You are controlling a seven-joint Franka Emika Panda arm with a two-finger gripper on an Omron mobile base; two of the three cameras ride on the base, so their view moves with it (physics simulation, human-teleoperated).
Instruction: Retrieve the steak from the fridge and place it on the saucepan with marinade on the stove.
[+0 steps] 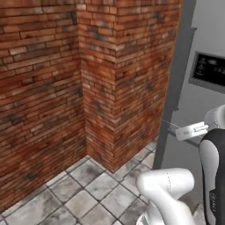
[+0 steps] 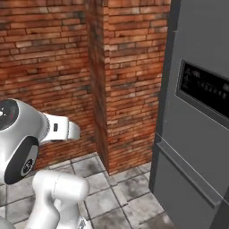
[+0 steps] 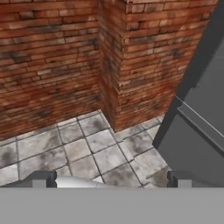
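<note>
fridge (image 2: 197, 134) at your 2 o'clock, door closed | brick wall (image 1: 52, 88) w/ corner at 12 | gripper (image 3: 111, 179) spread wide, holding nothing, over tile floor (image 3: 87, 148)

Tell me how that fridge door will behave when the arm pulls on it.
The fridge is tall with broad steel panels, so its door will probably feel heavy and stiff, swinging rather than flexing. Its smooth grey face looks slippery; the vertical bar handle seems the safer hold. The gripper stands open over the floor tiles, not touching it.
</note>
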